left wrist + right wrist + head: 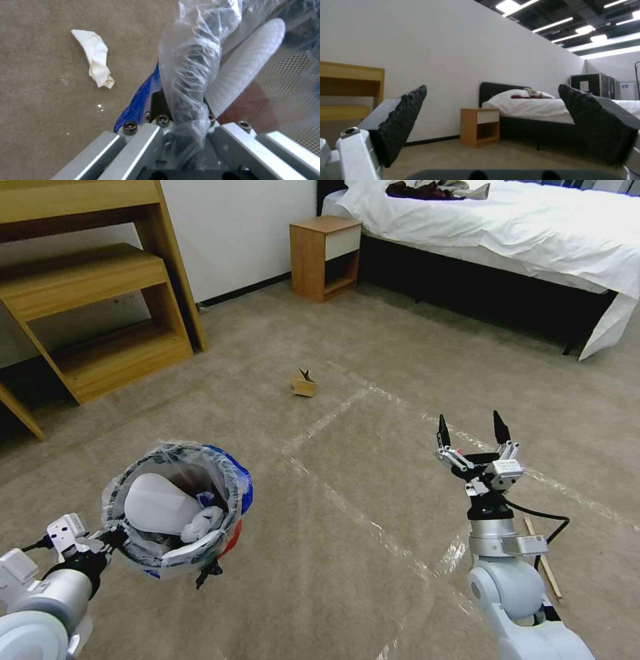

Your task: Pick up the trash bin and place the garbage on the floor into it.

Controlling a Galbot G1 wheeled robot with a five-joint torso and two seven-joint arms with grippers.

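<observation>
The red trash bin (179, 508) with its clear, blue-printed liner hangs above the floor (400, 353) at the lower left. My left gripper (115, 539) is shut on its bagged rim (186, 110). Inside lie a white slipper (159, 505) and tissue wads. Of the garbage, a brown cardboard scrap (305, 383) sits on the carpet ahead, a thin wooden stick (543, 557) lies beside my right arm, and a white tissue wad (95, 62) lies below the bin. My right gripper (471, 432) is held up at the right, open and with nothing in it.
A wooden shelf unit (100, 300) stands at the back left, a small nightstand (325, 257) against the wall, and a bed (507, 230) with white sheets at the back right. Shiny tape strips (347, 507) cross the carpet.
</observation>
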